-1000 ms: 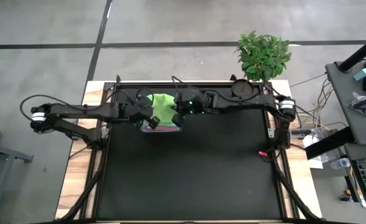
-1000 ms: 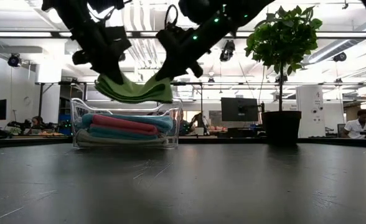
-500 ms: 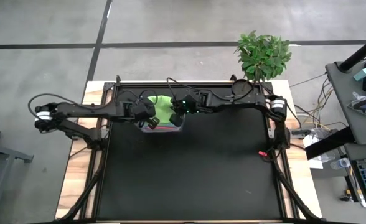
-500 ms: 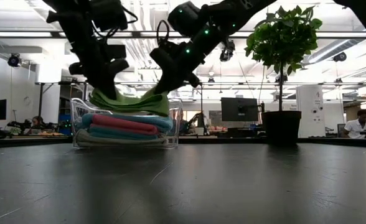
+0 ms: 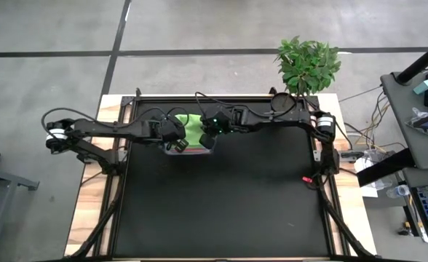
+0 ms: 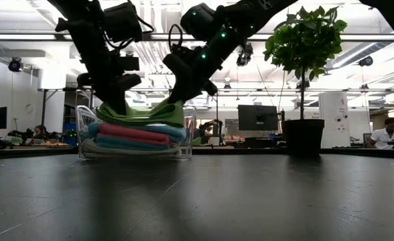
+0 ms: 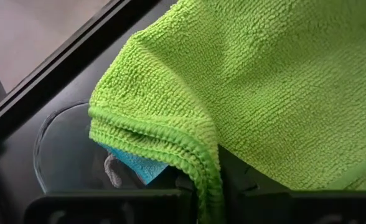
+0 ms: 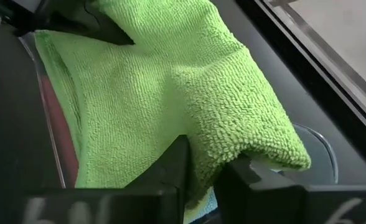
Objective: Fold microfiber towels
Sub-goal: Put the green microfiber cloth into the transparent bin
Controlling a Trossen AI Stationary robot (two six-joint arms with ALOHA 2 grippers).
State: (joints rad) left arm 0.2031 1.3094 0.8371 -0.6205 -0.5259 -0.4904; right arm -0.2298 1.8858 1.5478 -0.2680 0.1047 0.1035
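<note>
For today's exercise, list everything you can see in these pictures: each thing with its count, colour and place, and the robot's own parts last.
Green towel: one, lime, top of the stack in the tub.
Other towels: pink, blue and pale layers, stacked below.
Tub: one, clear, table's far edge.
Table: one, black top.
Plant: one, green, dark pot, far right corner.
People: at least two, one in a white top, seated in the room behind.
Left gripper: jaws shut on the green towel.
Right gripper: jaws pinching its other end.
</note>
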